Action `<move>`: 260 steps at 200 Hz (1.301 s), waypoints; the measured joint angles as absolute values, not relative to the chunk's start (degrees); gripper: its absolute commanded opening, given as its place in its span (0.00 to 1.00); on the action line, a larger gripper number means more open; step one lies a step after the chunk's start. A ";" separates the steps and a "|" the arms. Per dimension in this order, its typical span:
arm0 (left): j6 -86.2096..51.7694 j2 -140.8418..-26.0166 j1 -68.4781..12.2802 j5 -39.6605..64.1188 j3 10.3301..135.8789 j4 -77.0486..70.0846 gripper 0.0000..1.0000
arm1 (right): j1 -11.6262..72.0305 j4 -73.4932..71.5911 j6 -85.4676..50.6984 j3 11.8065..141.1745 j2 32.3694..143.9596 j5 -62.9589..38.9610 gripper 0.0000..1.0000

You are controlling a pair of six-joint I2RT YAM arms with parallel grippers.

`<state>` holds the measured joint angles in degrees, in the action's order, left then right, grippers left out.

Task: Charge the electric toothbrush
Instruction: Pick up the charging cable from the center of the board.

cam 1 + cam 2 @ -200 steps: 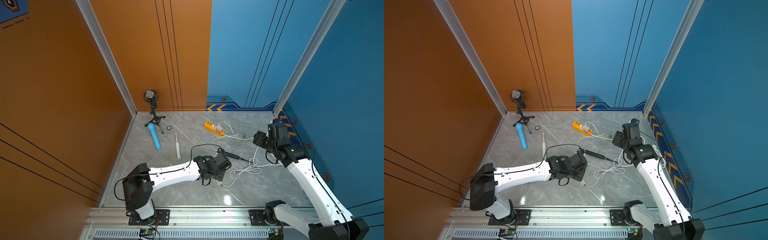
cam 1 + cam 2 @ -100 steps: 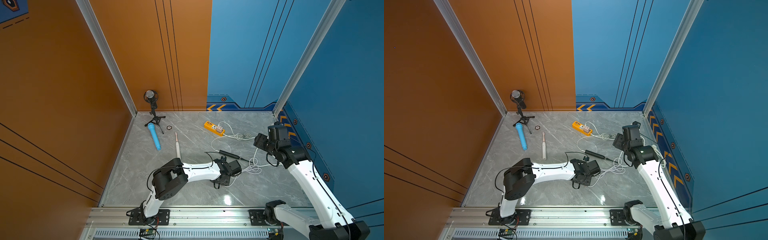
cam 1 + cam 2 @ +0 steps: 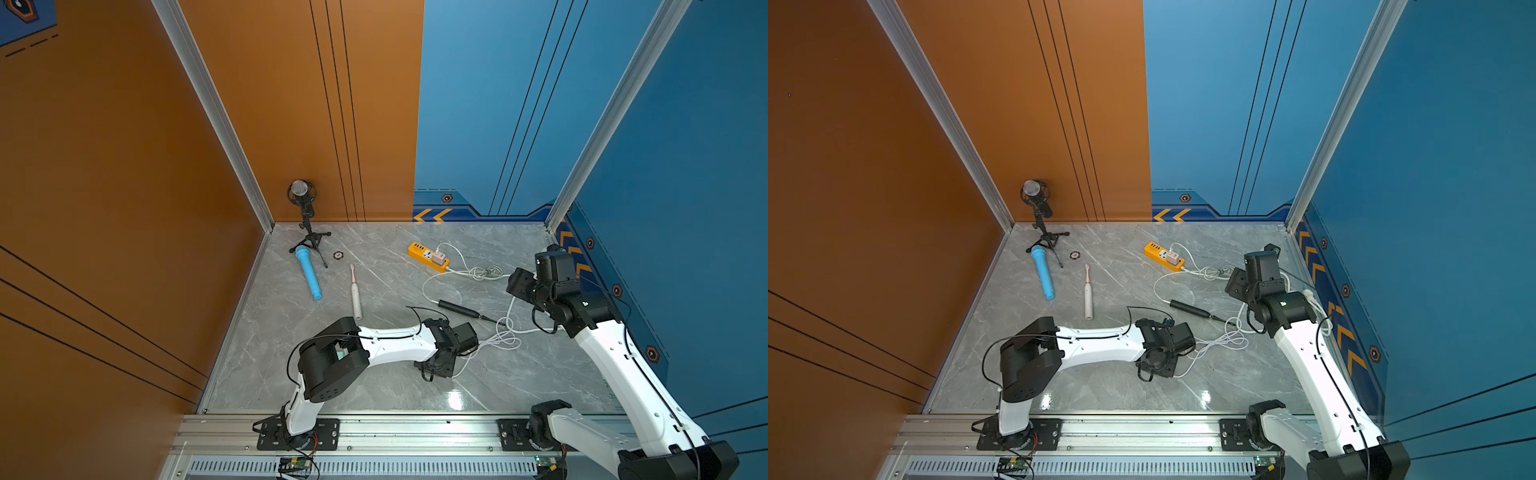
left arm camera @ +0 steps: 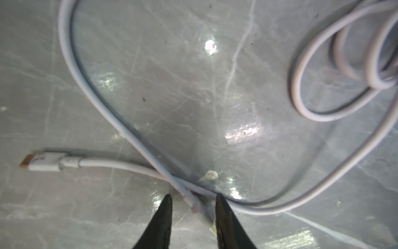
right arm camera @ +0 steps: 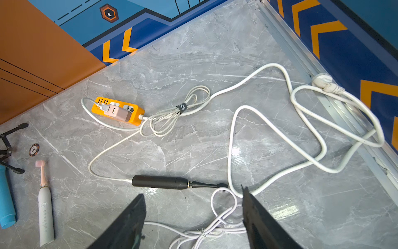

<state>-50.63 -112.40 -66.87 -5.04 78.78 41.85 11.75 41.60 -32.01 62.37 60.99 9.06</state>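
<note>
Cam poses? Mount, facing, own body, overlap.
Top views: high over the front rail, looking down; left arm and right arm show.
Left wrist: on the left arm, facing the floor close up; left gripper astride the white cable.
Right wrist: on the right arm, looking obliquely across the floor at the power strip; right gripper open.
Shared: white toothbrush shows in both top views and the right wrist view.

On the table [image 3: 374, 386], a toothbrush [image 3: 355, 295] lies between a handheld microphone [image 3: 308, 272] on its left and a power strip [image 3: 428, 256] on its right, a microphone stand [image 3: 307, 226] behind.
</note>
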 measured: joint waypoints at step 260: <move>9.43 -76.82 -57.45 -25.56 69.01 23.62 0.00 | 14.76 35.33 -37.82 65.19 66.87 -30.35 0.73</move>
